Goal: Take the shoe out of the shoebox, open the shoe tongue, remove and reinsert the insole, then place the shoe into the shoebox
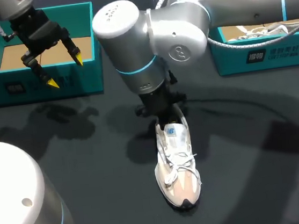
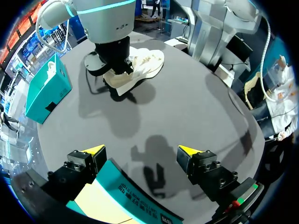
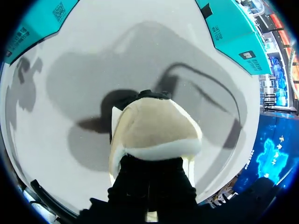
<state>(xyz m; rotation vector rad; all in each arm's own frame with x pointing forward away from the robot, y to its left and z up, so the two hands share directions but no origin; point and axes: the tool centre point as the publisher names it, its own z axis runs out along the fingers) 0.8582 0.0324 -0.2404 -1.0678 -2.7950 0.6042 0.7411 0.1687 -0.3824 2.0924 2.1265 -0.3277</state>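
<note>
Right gripper (image 1: 163,113) is at the heel of the shoe (image 1: 178,168); I cannot tell if it pinches. Best hold that heel steady and gently.

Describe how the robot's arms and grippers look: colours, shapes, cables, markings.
The left arm and right arm are silver, with rounded tubular segments; the right shows a light-blue joint ring and a grey cable. The left gripper is black and angular, with pointed yellow fingertips. The right gripper is black too.
</note>
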